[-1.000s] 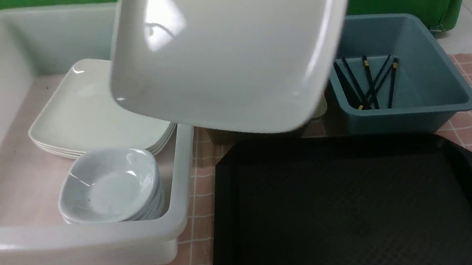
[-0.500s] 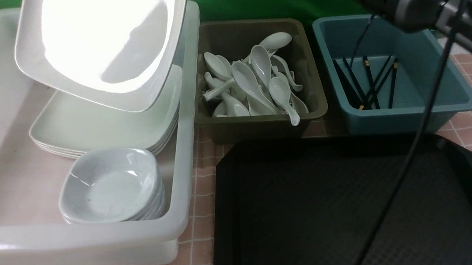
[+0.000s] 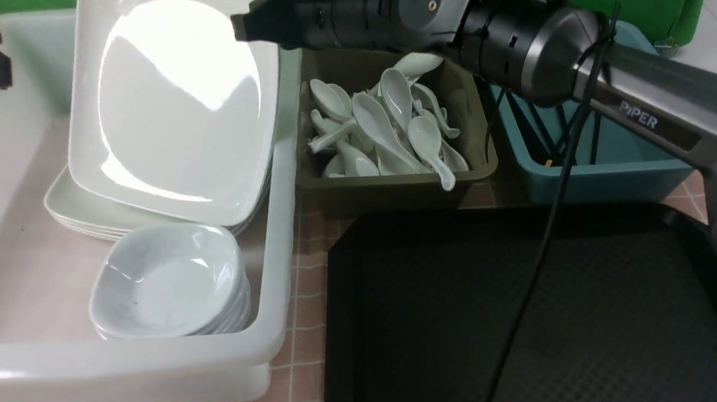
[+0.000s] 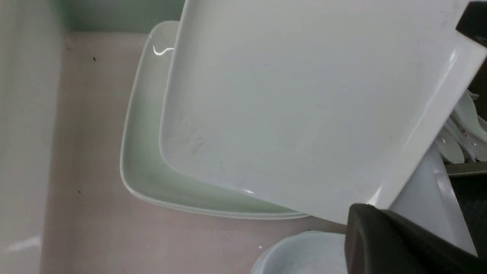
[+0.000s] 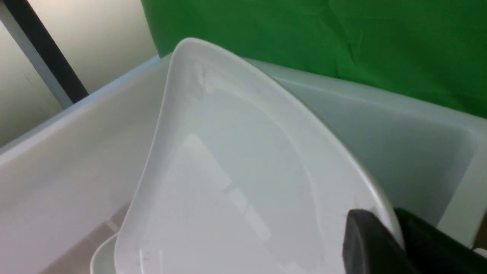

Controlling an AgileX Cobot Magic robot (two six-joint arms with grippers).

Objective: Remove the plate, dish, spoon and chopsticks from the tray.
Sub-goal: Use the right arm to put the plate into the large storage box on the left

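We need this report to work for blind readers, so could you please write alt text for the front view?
The right gripper holds a large white plate tilted over a plate stack in a white tub. Beside it sit an olive tub of spoons, a blue tub of chopsticks, and nearer the camera, the empty black tray.

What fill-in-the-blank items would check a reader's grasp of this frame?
1. The right gripper grips the plate by its ____.
2. The plate hangs tilted over a stack of ____ in the white tub.
3. The olive tub holds a pile of white ____.
4. The blue tub holds thin black ____.
Missing words: rim; plates; spoons; chopsticks.
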